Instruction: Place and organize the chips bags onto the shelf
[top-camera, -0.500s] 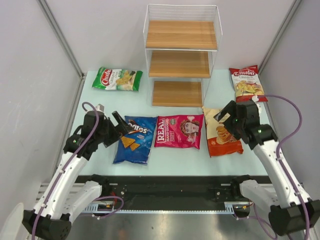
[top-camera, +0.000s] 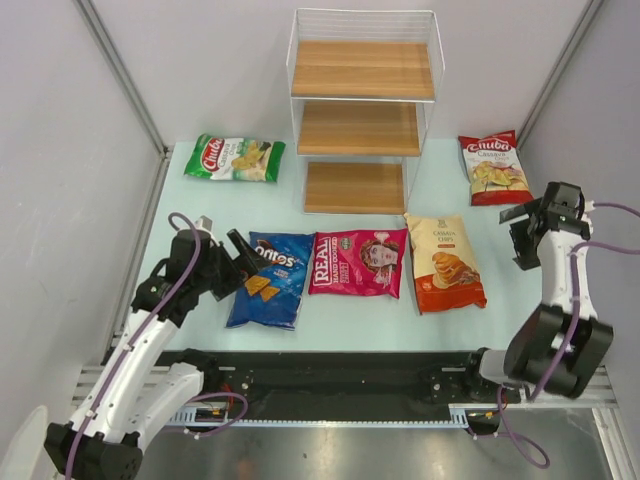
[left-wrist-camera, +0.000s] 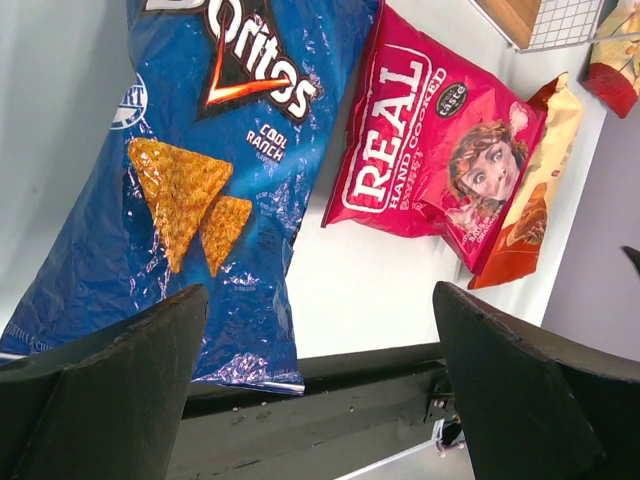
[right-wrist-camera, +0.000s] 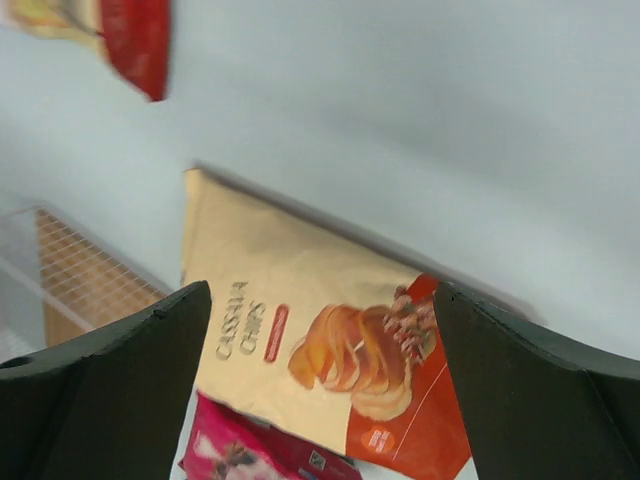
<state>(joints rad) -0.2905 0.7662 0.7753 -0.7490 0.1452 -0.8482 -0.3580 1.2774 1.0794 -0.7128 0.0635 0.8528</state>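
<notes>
Broadly, by size:

- The pale table (top-camera: 200, 205) carries everything; all five bags lie flat on it and none is on the rack.
- The shelf (top-camera: 362, 128) stands at the far middle of the table – three wooden boards stepping down toward the arms inside a white wire frame.
- The blue Doritos bag (top-camera: 275, 295) lies near-left in the front row, slightly askew, with its logo at the far end.
- The pink Real bag (top-camera: 358, 263) lies just right of it (the two look about edge to edge), in front of the lowest board.
- The orange-and-cream bag (top-camera: 445, 262) comes next on the right, with its cream end toward the shelf and its orange end nearer the arms.
- The red Chuba bag (top-camera: 494, 167) lies far right, beside the shelf.
- The green Chuba bag (top-camera: 235, 158) lies far left, crosswise, well apart from the front row.
- The left gripper (top-camera: 245, 257) is at the Doritos bag's left edge, with its jaws spread wide and holding nothing.
- The right gripper (top-camera: 518, 238) hangs over bare table between the orange-and-cream bag and the right wall – jaws likewise spread wide and empty.
</notes>
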